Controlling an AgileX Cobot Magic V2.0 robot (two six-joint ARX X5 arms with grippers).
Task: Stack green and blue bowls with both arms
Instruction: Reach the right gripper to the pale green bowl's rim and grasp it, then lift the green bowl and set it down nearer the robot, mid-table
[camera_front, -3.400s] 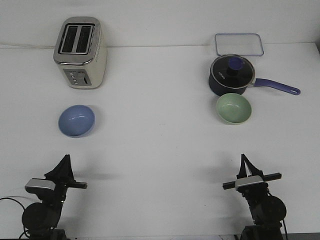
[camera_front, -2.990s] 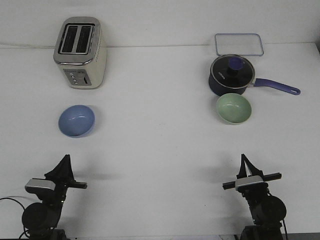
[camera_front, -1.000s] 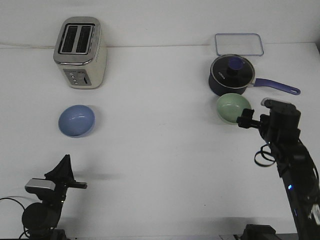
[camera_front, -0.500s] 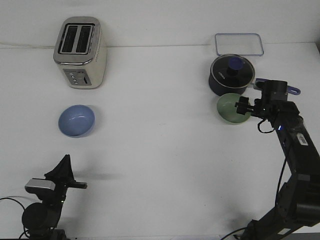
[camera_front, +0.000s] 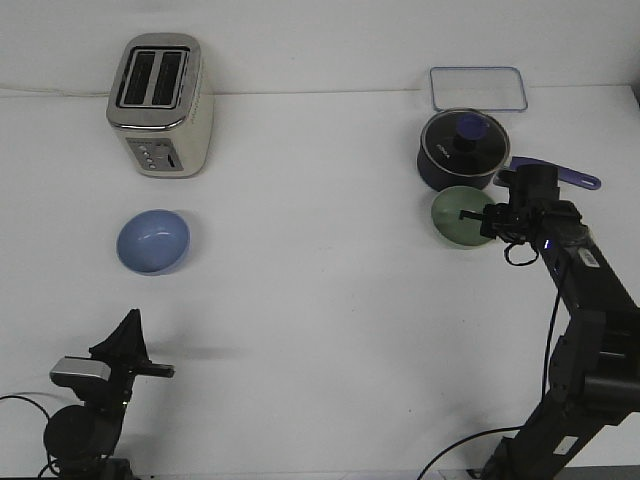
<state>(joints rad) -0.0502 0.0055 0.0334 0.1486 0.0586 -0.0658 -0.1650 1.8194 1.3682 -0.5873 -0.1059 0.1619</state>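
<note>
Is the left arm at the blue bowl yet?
No: the left gripper sits parked near the table's front edge, well short of the blue bowl.

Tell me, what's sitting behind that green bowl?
Right behind the green bowl stands a dark saucepan with a glass lid and purple handle; farther back lies a clear tray. The right gripper covers the bowl's right rim, so contact there can't be seen.

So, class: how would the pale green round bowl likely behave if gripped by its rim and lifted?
The pale green round bowl looks rigid, so it should keep its shape. Its smooth, glossy surface may slip in the right end effector. Small and empty, it is probably light, and a one-sided grip could tilt it.
</note>
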